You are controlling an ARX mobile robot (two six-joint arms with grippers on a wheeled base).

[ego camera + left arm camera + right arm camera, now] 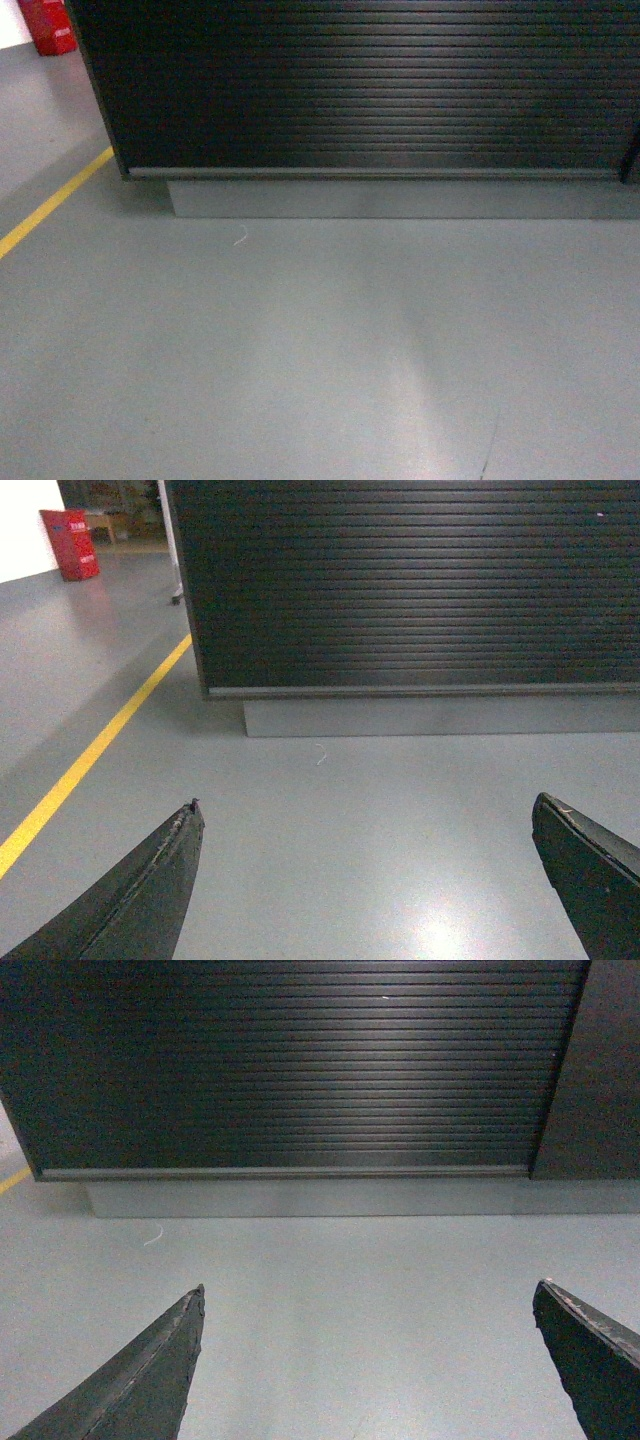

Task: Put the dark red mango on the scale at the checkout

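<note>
Two end effectors hang low in front of the counter (pixel 370 90); the left end effector (pixel 365 880) is spread wide with nothing in it, and the right end effector (pixel 365 1360) is the same. We see only the ribbed dark front, the grey floor (pixel 300 350), a yellow line (pixel 90 760) and a red box (pixel 70 542); the dark red mango and the scale are not in view. We think the mango is smooth, a bit slippery and easy to bruise; we should hold it gently around its fat middle.
</note>
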